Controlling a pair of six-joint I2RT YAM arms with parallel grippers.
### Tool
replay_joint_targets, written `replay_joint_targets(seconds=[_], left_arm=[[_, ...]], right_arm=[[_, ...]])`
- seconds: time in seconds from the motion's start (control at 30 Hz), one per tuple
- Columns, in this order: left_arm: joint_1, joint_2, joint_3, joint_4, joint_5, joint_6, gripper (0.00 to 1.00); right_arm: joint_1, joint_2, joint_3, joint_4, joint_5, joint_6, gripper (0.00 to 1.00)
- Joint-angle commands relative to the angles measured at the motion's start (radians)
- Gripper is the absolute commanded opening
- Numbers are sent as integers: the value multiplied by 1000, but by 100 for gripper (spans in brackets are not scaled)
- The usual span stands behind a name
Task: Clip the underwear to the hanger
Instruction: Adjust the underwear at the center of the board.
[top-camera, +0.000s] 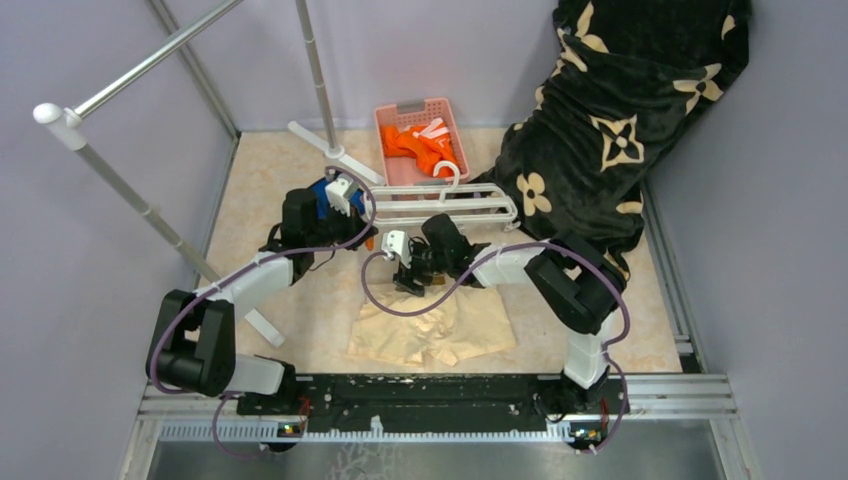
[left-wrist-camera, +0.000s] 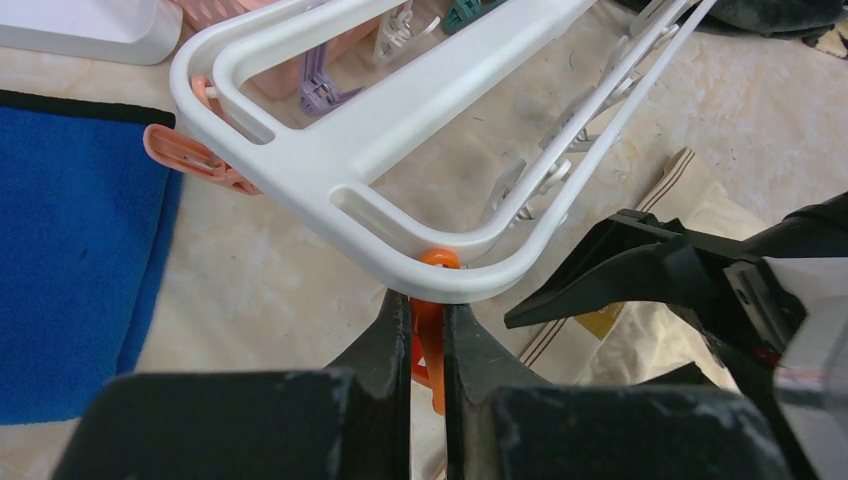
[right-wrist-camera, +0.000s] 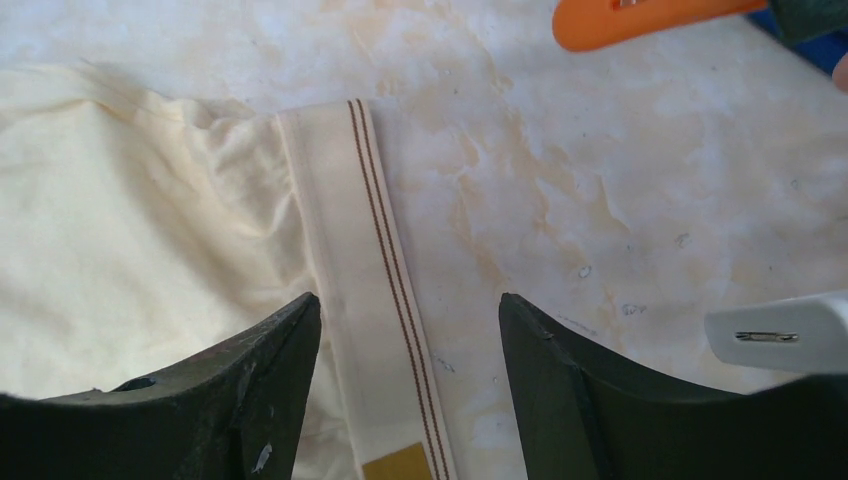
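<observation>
My left gripper (left-wrist-camera: 428, 308) is pressed together on a small orange plastic clip (left-wrist-camera: 432, 350). The clip hangs from the rounded end of the white plastic drying hanger (left-wrist-camera: 400, 110), a smooth frame of parallel bars with soft corners. A peach clip (left-wrist-camera: 185, 155) and some pale, glassy ones dangle under it. My left arm reaches forward from its base with the elbow bent, and the wrist meets the hanger's left end (top-camera: 385, 205). Beside that end lies a flat blue cloth with a nubbly, towel-like weave (left-wrist-camera: 70, 270).

The pale peach soft-fabric underwear (top-camera: 440, 325) lies rumpled and creased on the marbled beige tabletop (right-wrist-camera: 620, 200). It sits between my two bases, on the near side of the hanger and not touching it. Its waistband (right-wrist-camera: 345, 230) is a flat cream strip with two thin brown lines along it, and a small mustard label (right-wrist-camera: 400, 466) shows at the frame's edge.

My right arm rises from its base, folds at a high elbow and stretches left, with the wrist tipped down over that waistband. My right gripper (right-wrist-camera: 408, 305) is spread wide, one dark wedge-shaped finger (right-wrist-camera: 270, 370) over the fabric and the other over bare table. I cannot tell whether the tips touch the cloth.
</observation>
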Motion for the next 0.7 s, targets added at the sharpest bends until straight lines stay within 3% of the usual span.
replay_joint_targets(seconds=[0.0, 0.67], left_arm=[[6, -3, 34, -12, -28, 8, 0], [6, 5, 41, -21, -21, 8, 0]], right_arm=[[-8, -81, 0, 63, -109, 45, 67], [-9, 32, 29, -125, -18, -96, 72]])
